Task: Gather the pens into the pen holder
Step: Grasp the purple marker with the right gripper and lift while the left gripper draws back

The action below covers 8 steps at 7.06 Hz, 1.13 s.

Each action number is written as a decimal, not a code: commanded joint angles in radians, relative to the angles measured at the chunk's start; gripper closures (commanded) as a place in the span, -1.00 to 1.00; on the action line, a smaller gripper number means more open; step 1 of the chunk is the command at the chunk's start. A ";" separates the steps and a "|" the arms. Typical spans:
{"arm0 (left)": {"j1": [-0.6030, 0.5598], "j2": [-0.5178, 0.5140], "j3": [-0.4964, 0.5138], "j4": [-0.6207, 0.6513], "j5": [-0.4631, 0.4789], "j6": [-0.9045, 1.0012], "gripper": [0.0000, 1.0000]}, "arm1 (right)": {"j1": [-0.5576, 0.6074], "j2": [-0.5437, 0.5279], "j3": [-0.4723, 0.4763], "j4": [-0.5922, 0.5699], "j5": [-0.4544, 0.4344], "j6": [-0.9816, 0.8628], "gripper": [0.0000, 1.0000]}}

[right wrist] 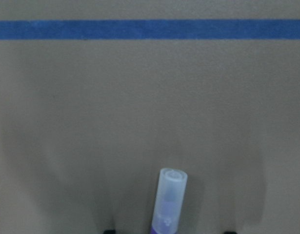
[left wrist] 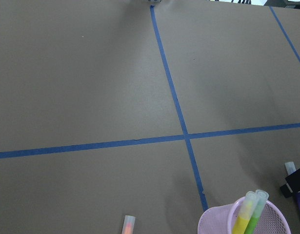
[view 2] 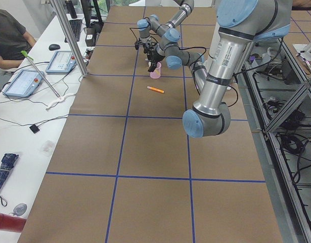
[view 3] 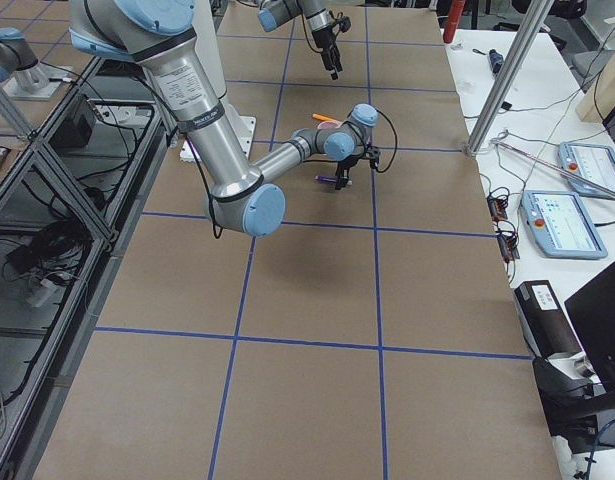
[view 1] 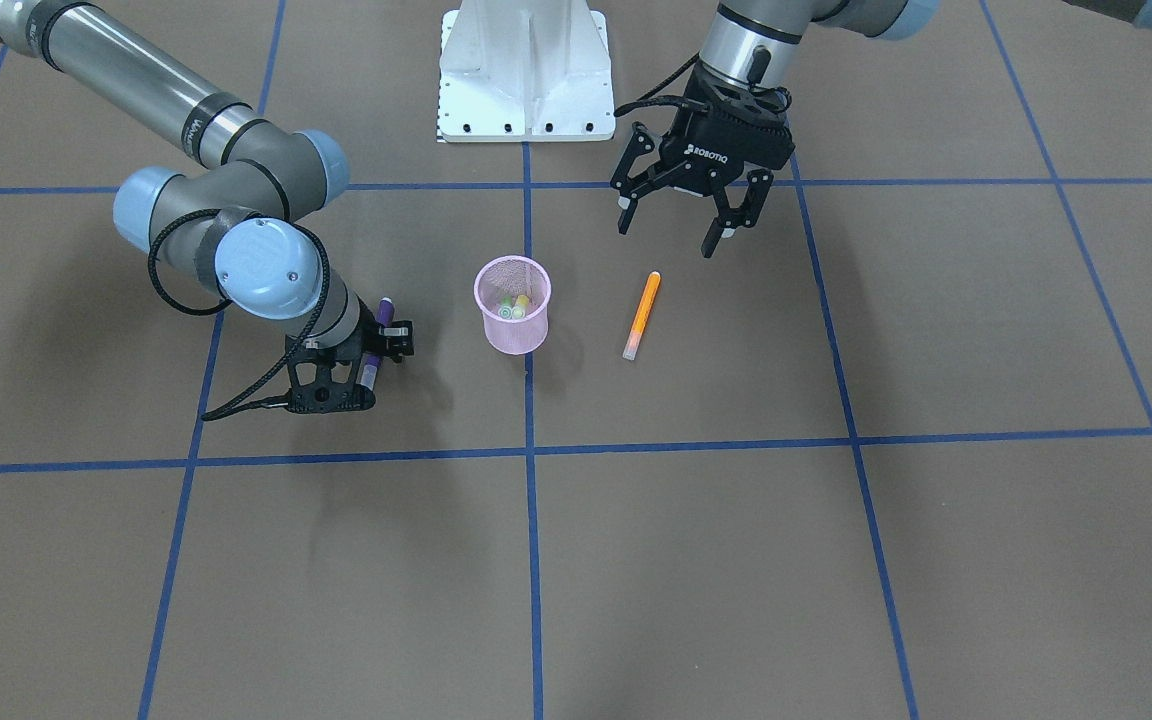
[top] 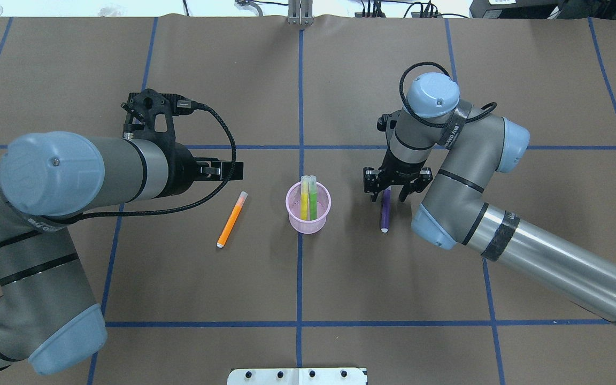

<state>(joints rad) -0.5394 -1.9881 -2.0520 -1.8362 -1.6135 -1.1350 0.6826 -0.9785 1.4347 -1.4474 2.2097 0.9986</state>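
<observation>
The pink mesh pen holder (view 1: 513,318) (top: 308,216) stands upright at the table's middle, with a yellow pen (top: 305,199) and a green pen (top: 313,199) upright inside. On the table lies a purple pen (view 1: 376,340) (top: 385,211) (right wrist: 168,204). My right gripper (view 1: 368,362) (top: 388,197) is low over its far end, open, one finger on each side. An orange pen (view 1: 641,315) (top: 231,219) lies flat on the holder's other side. My left gripper (view 1: 671,232) hangs open and empty above the table, roughly over that pen.
The white base plate (view 1: 523,70) sits at the robot's edge of the table. Blue tape lines (top: 300,267) cross the brown surface. In the exterior left view a person (view 2: 8,35) sits at a side desk with tablets (view 2: 25,82) and a metal pole (view 2: 69,38).
</observation>
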 commanded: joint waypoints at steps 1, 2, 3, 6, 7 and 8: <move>0.003 0.000 0.003 0.000 0.000 0.000 -0.99 | 0.000 0.000 0.010 -0.001 0.002 0.000 1.00; 0.003 0.000 0.003 0.000 0.000 0.000 -0.99 | 0.000 -0.012 0.013 -0.001 -0.002 -0.001 1.00; 0.004 0.000 0.003 0.000 0.000 -0.002 -0.99 | -0.001 -0.012 0.021 -0.001 -0.005 -0.001 1.00; 0.003 0.002 -0.007 -0.003 0.000 -0.012 -0.99 | 0.044 -0.026 0.134 -0.016 0.004 0.014 1.00; 0.003 0.003 -0.005 -0.003 0.001 -0.008 -0.99 | 0.043 -0.058 0.242 -0.019 -0.072 0.055 1.00; 0.003 0.015 -0.007 -0.003 0.001 -0.002 -0.99 | 0.016 -0.061 0.332 -0.021 -0.203 0.148 1.00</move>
<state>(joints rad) -0.5367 -1.9831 -2.0575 -1.8390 -1.6128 -1.1430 0.7157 -1.0249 1.6496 -1.4646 2.1345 1.0585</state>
